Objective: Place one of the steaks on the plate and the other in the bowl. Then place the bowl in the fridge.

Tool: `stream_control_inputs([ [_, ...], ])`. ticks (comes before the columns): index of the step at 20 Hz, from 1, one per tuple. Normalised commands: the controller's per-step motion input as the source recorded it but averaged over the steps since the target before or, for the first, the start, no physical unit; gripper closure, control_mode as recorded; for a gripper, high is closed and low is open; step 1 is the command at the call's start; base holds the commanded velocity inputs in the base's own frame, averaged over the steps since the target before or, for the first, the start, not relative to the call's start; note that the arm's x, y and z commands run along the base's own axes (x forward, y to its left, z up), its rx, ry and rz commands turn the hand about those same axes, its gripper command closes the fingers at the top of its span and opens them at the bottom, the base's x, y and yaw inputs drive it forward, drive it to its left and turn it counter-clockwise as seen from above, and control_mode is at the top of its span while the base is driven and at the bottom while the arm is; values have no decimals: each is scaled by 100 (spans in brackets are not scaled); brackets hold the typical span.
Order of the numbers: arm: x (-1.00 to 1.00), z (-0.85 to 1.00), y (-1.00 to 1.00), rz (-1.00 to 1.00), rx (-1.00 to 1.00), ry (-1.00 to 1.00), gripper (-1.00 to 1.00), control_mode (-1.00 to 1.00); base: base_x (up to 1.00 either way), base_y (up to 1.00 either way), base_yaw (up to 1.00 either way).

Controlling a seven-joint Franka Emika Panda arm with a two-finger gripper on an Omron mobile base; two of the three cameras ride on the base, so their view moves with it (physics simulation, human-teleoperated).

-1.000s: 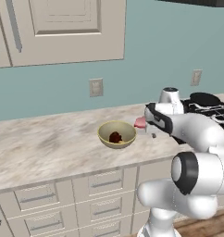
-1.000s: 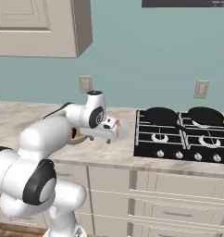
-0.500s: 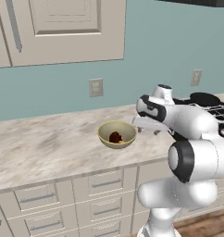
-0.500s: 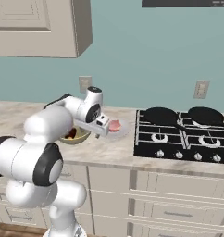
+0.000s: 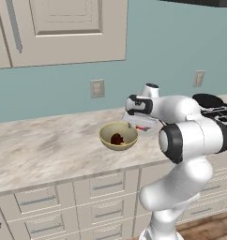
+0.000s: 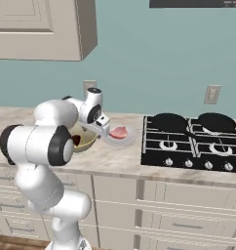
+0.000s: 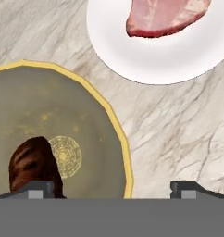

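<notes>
I have swung my claw [image 7: 112, 187] back over the bowl [image 7: 111, 115]'s rim, jaws spread and empty; both steaks are placed, pink steak [image 7: 162, 16] on the plate [image 7: 178, 60] ahead, so the bowl goes next.

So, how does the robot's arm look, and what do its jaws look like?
The arm is made of glossy white, rounded segments joined by dark grey to black rings at the joints; one large dark ring sits at the elbow. The hand carries a dark band and a small white cylinder on top. The gripper ends in two small dark grey, blocky tips. No cables are visible.
</notes>
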Motion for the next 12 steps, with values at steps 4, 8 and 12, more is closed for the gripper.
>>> stream_control_inputs([
  [4, 43, -25, 0, -6, 0, 2, -100, -100, 0, 0, 0],
  [8, 5, -35, 3, -1, 0, 0, -100, -100, 0, 0, 0],
  [12, 0, -51, -3, 0, 0, 0, -100, -100, 0, 0, 0],
])
